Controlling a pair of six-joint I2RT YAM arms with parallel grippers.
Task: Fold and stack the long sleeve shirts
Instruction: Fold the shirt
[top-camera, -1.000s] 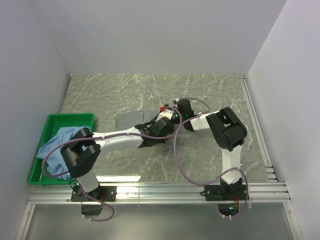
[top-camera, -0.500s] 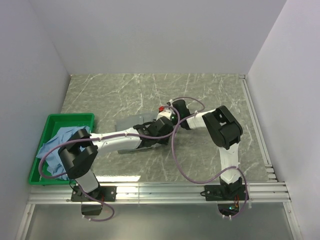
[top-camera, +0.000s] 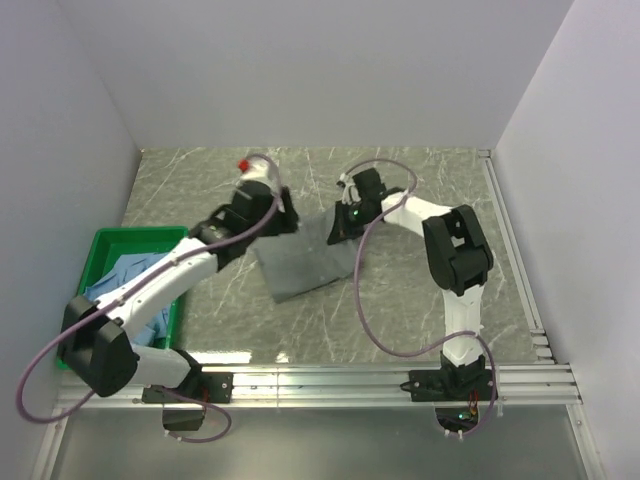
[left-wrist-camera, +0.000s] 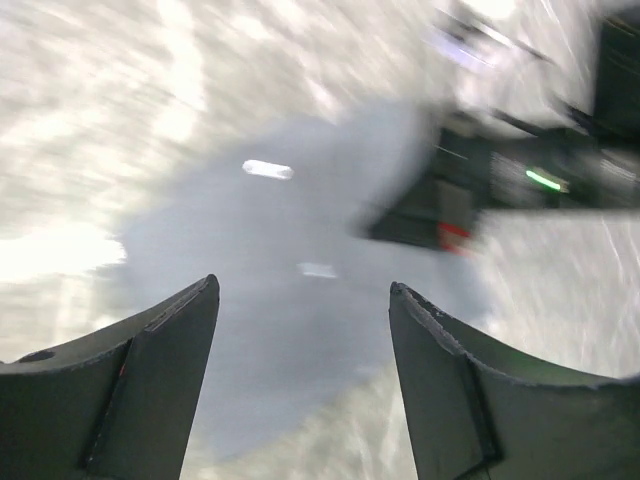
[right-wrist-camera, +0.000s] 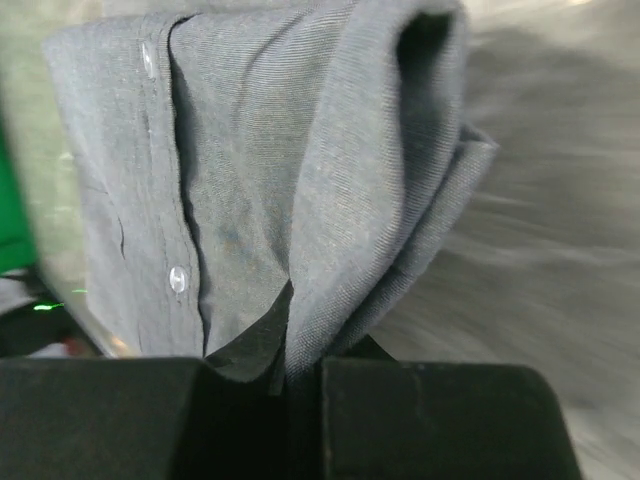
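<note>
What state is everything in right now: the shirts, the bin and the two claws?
grey shirt: folded, on the table, one edge pinched.
blue shirt: crumpled in the bin.
bin: holds the blue shirt.
left gripper: open, empty.
right gripper: shut on the grey shirt.

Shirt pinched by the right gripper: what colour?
Muted grey shirt; clearest in right wrist view.

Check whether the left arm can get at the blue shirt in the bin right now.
Probably yes: the left gripper is open and empty, and the blue shirt lies exposed in the green bin beside that arm.
</note>
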